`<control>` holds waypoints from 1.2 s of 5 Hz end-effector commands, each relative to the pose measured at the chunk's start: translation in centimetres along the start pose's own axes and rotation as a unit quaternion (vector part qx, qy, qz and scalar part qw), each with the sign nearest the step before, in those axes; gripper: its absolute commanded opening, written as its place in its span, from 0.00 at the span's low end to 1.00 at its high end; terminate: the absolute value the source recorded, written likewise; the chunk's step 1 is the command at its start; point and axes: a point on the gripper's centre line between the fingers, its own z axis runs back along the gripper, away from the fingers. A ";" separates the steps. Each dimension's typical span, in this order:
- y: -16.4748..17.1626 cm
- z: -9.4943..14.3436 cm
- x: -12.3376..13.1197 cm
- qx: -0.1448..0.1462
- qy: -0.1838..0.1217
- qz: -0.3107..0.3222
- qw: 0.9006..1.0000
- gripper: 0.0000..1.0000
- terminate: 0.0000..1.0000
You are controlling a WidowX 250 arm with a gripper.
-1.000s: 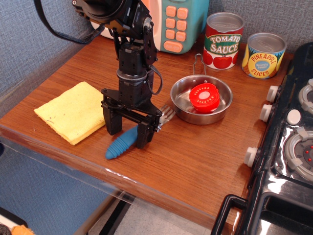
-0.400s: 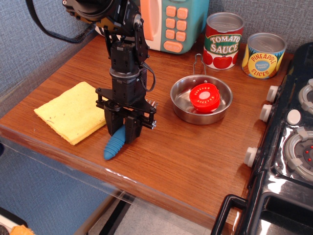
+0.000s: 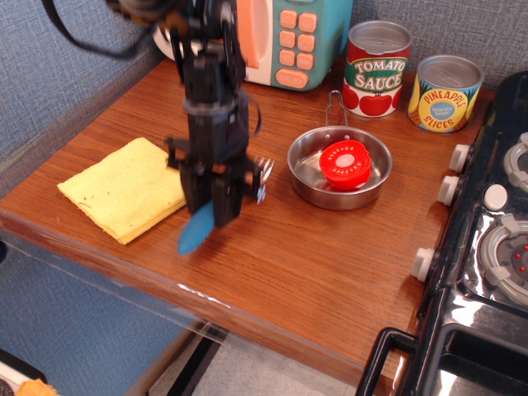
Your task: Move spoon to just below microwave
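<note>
My gripper (image 3: 213, 205) is shut on the spoon (image 3: 196, 231) and holds it just above the table. The blue ribbed handle sticks out below and left of the fingers. The silver pronged head (image 3: 264, 173) shows to the right of the gripper. The image is blurred by motion. The microwave (image 3: 285, 37), teal and cream with pink-orange handle and buttons, stands at the back of the table, partly hidden behind my arm.
A yellow cloth (image 3: 124, 188) lies left of the gripper. A metal pan (image 3: 340, 169) with a red toy tomato half in it sits to the right. Tomato sauce can (image 3: 376, 70) and pineapple can (image 3: 445, 92) stand at the back right. A toy stove (image 3: 487, 247) fills the right edge.
The gripper was open over the spoon, then closed on the handle. Now the spoon has risen off the table with the gripper.
</note>
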 end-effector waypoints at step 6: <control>10.1 2.2 8.3 0.068 -0.004 0.106 0.992 0.00 0.00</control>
